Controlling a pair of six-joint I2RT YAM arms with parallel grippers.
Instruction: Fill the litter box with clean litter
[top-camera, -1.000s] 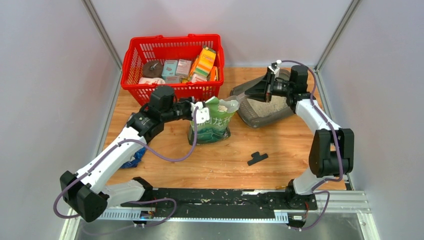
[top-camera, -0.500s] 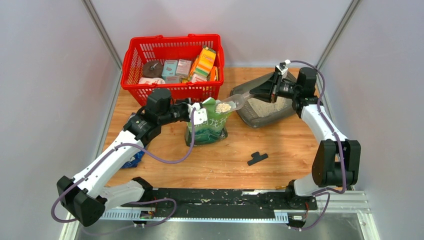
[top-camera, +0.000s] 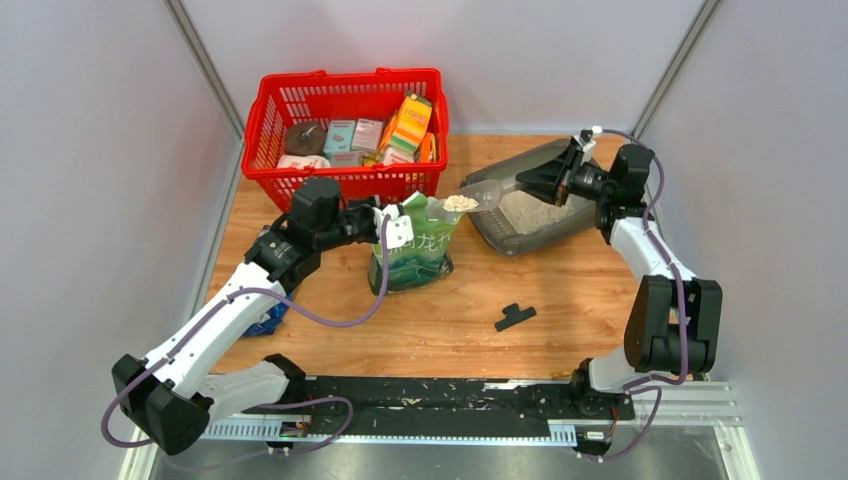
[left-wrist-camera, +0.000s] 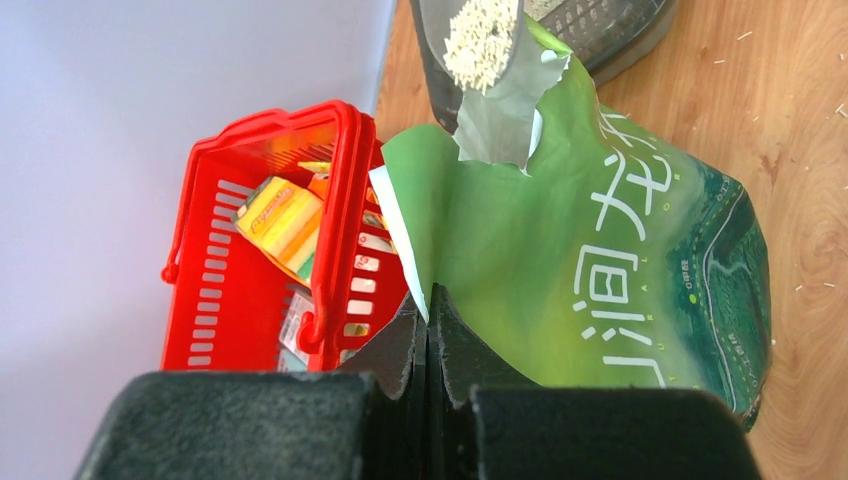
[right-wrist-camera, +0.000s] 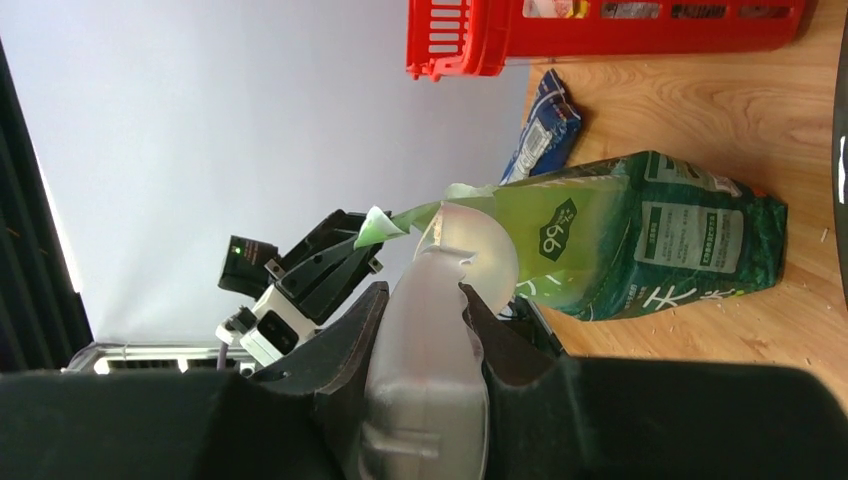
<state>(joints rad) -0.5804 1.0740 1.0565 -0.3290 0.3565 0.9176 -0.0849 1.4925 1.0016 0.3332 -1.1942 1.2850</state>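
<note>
The dark grey litter box (top-camera: 500, 232) sits at the back right, tilted, with pale clean litter (top-camera: 530, 212) in it. My right gripper (top-camera: 535, 185) is shut on the handle of a translucent scoop (top-camera: 478, 197), which holds a heap of litter (top-camera: 460, 203) above the gap between pouch and box. In the right wrist view the jaws (right-wrist-camera: 425, 295) clamp the scoop (right-wrist-camera: 430, 350). My left gripper (top-camera: 398, 222) is shut on the top edge of the green pouch (top-camera: 418, 250), holding it open; the left wrist view (left-wrist-camera: 427, 305) shows the pouch (left-wrist-camera: 600, 250) and the loaded scoop (left-wrist-camera: 480, 45).
A red mesh basket (top-camera: 345, 185) with boxes stands at the back left, just behind the pouch. A blue-silver foil bag (top-camera: 268, 318) lies under my left arm. A small black piece (top-camera: 514, 316) lies on the wood in front. Grey walls close in on both sides.
My right gripper has drawn the scoop up out of the pouch, now loaded with litter, and moved it right toward the litter box. My left gripper has kept its hold on the pouch.
</note>
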